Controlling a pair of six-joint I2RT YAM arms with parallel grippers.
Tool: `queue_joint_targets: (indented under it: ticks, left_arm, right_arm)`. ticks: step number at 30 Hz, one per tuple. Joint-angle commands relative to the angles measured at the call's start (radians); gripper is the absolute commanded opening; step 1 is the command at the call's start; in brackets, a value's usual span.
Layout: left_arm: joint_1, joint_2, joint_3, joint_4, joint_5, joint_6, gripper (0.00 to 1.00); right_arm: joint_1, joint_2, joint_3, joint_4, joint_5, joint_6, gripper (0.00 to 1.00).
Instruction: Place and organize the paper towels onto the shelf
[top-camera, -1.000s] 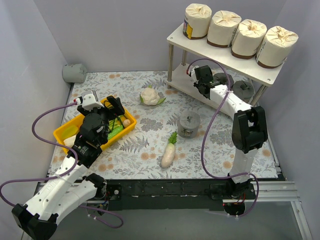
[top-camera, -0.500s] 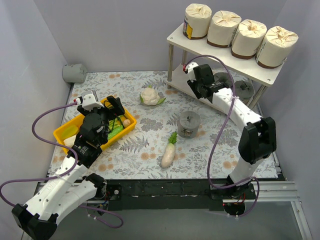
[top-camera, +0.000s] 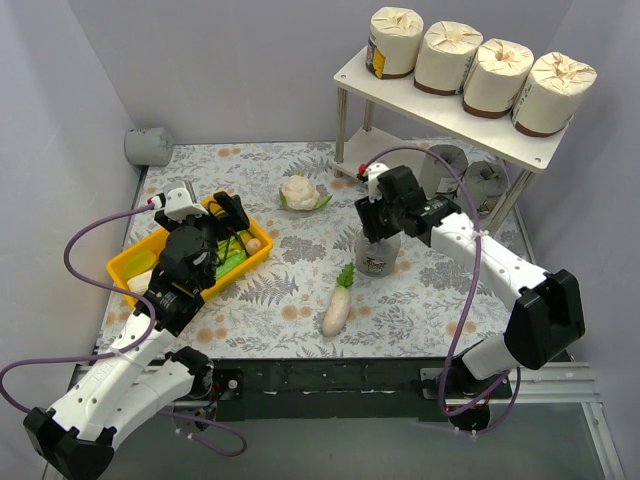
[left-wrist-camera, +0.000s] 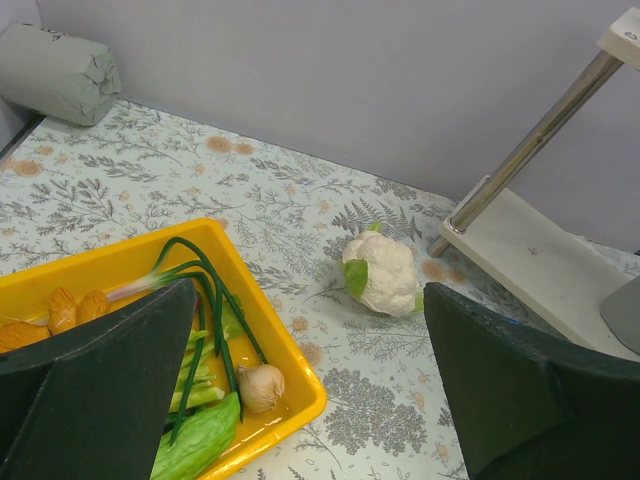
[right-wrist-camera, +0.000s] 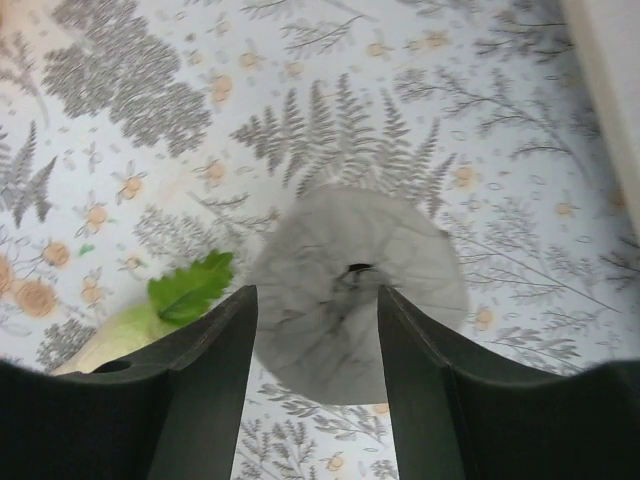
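While right gripper (top-camera: 376, 226) hovers, jaws spread, straight above grey roll (right-wrist-camera: 357, 290), roll stands upright on counter (top-camera: 300, 290), pleated end up, centred between fingers (right-wrist-camera: 215, 350); left gripper (top-camera: 228, 210), likewise spread, well apart over yellow tray (top-camera: 125, 265)

White arm links (top-camera: 500, 262), black joints (top-camera: 545, 315) — purple cables (top-camera: 68, 255), dark fingers (right-wrist-camera: 200, 385).
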Motion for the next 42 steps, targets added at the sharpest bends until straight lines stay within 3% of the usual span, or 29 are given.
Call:
queue_joint_targets:
  ticks: [1,6,14,25,28,34,42]
  left_arm:
    - [-0.005,-0.011,-0.007,0.011,-0.010,0.014,0.98]
    - [-0.005,-0.008,-0.007,0.011,-0.013,0.015,0.98]
    - [-0.006,-0.005,-0.009,0.011,-0.014,0.014,0.98]
    - [-0.006,0.001,-0.006,0.011,-0.011,0.017,0.98]
    - [-0.006,-0.002,-0.007,0.011,-0.010,0.014,0.98]
    - [-0.006,-0.003,-0.006,0.011,-0.010,0.015,0.98]
    - [-0.006,-0.002,-0.006,0.011,-0.008,0.015,0.98]
  right_arm:
    - [0.098,-0.002,-0.019,0.017,0.045,0.046,0.59]
    - [0.182,0.048,-0.013,-0.014,0.167,0.038,0.62]
    - [0.213,0.113,-0.008,-0.051,0.283,0.044,0.66]
    - [0.215,0.134,-0.042,-0.025,0.434,0.023,0.55]
    - [0.215,0.129,-0.017,-0.042,0.435,0.024,0.54]
    - [0.216,0.122,0.012,-0.060,0.422,0.035,0.63]
    - [0.216,0.131,0.040,-0.098,0.460,0.045,0.63]
